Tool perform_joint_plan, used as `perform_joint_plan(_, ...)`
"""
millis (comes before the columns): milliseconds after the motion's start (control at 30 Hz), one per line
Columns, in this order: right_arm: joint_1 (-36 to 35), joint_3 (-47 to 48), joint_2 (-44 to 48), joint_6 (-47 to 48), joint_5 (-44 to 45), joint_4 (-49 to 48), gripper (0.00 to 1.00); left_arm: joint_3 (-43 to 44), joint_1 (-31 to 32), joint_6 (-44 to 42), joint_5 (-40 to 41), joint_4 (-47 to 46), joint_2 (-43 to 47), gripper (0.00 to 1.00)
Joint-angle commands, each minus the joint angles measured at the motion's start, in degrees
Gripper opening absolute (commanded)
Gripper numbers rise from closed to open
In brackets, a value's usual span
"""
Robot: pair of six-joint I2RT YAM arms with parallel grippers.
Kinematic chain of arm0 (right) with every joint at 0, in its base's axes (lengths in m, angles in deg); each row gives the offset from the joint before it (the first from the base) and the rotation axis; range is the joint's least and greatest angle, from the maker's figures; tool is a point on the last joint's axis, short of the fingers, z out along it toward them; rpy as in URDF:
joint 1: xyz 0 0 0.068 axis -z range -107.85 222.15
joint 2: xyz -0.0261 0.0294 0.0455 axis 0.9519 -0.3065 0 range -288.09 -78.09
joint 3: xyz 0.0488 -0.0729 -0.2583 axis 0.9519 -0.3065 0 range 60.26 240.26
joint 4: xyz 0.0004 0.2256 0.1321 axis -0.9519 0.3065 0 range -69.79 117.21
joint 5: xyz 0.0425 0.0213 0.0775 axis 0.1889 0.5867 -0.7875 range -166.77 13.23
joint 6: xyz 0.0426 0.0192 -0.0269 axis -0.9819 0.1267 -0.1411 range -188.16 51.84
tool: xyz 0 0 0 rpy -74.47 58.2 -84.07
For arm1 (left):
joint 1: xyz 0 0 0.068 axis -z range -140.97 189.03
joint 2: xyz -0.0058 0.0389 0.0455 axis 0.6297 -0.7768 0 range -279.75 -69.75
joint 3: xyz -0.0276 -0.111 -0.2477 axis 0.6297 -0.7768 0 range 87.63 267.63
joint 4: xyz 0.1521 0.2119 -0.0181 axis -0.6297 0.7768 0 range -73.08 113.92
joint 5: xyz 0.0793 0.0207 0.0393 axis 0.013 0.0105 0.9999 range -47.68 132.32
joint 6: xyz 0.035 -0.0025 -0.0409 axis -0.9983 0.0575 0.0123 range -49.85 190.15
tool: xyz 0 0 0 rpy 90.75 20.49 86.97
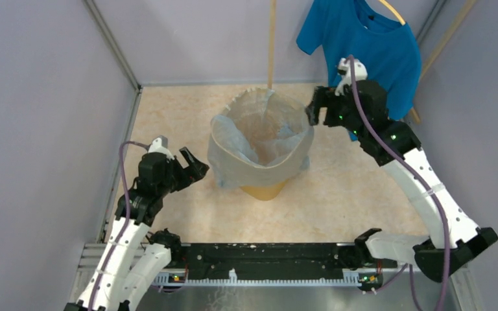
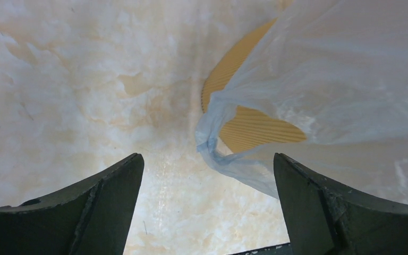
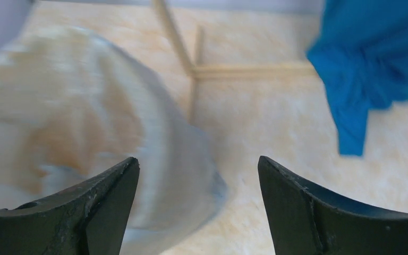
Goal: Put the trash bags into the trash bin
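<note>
The yellow-orange trash bin stands mid-table. A pale blue trash bag lines it, its film folded out over the rim and hanging down the sides. My left gripper is open just left of the bin, apart from the film. In the left wrist view its jaws stand wide, with a bag fold and the ribbed bin ahead. My right gripper is open beside the rim's right edge. In the right wrist view it holds nothing, with the blurred bag to the left.
A bright blue T-shirt hangs on a hanger at the back right, close behind my right arm. A wooden pole rises behind the bin, its base sticks on the table. Grey walls close the sides; a black rail runs along the near edge.
</note>
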Motion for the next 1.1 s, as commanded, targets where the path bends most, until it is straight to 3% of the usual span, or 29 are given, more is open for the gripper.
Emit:
perform_joint_plan(0,-15.7,15.9,-7.1,7.2,6.8,3.2,0.84,2.0,0.2,-3.1,3.4,-2.1,2.9,0.98)
perform_joint_plan(100,-24.2,23.9,-14.9,9.2,8.7,4.2,0.87,2.5,0.2,-4.3,3.4,-3.0,3.2,0.98)
perform_joint_plan(233,-28.8,28.0,-25.2,7.4,9.1,6.4,0.86,3.9,0.2,-6.3,1.4,-4.3,3.1,0.98)
perform_joint_plan(467,-32.3,26.2,-33.5,6.1,10.1,5.1,0.69,3.2,0.2,-10.4,-10.1,-9.6,0.9,0.98)
perform_joint_plan(600,-36.1,27.6,-36.3,6.4,8.7,4.0,0.66,0.8,0.2,-9.9,-15.6,-12.6,-2.7,0.98)
perform_joint_plan(700,-36.3,26.1,-35.6,4.3,3.9,0.7,0.67,-0.4,0.2,-9.5,-18.4,-14.9,-4.3,0.98)
perform_joint_plan(833,-34.4,22.8,-32.6,3.1,7.9,-2.0,0.73,-0.2,0.2,-10.0,-18.8,-15.1,-5.4,0.98)
perform_joint_plan(1067,-26.9,22.1,-29.7,4.5,11.4,-0.7,0.74,-0.7,0.2,-11.5,-18.2,-14.6,-5.1,0.98)
